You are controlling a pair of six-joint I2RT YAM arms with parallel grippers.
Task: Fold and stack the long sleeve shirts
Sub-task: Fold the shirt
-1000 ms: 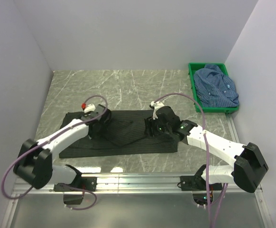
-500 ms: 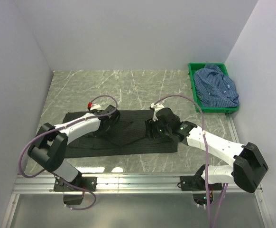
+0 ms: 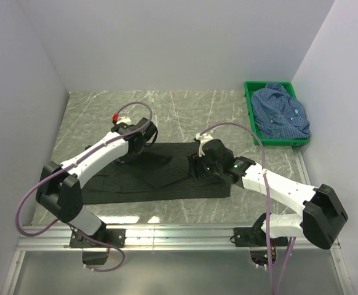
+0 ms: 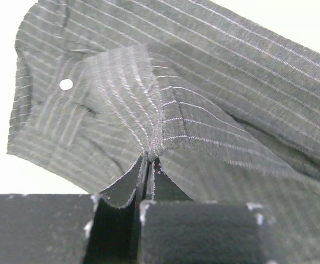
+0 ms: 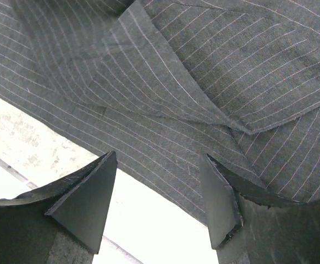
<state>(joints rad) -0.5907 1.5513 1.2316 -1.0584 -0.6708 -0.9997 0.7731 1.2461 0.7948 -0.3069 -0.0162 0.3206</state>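
The black striped long sleeve shirt [image 3: 167, 178] lies spread across the table's front half. My left gripper [image 3: 139, 139] is at its back left part, shut on a pinched ridge of the cloth; in the left wrist view the fabric [image 4: 165, 110] rises in a tent into the closed gripper [image 4: 149, 160], with a white button [image 4: 66, 84] nearby. My right gripper [image 3: 197, 163] hovers open over the shirt's right part. In the right wrist view this gripper [image 5: 160, 155] holds nothing, above striped folds [image 5: 215, 66] near the shirt's edge. The blue checked shirt [image 3: 282, 110] lies bunched in the crate.
A green plastic crate [image 3: 250, 120] stands at the back right against the wall. White walls close in the table on the left, back and right. A metal rail [image 3: 179, 236] runs along the near edge by the arm bases.
My left gripper has shut on the black shirt's cloth and moved back and slightly right, pulling a fold up with it. The right arm has stayed still.
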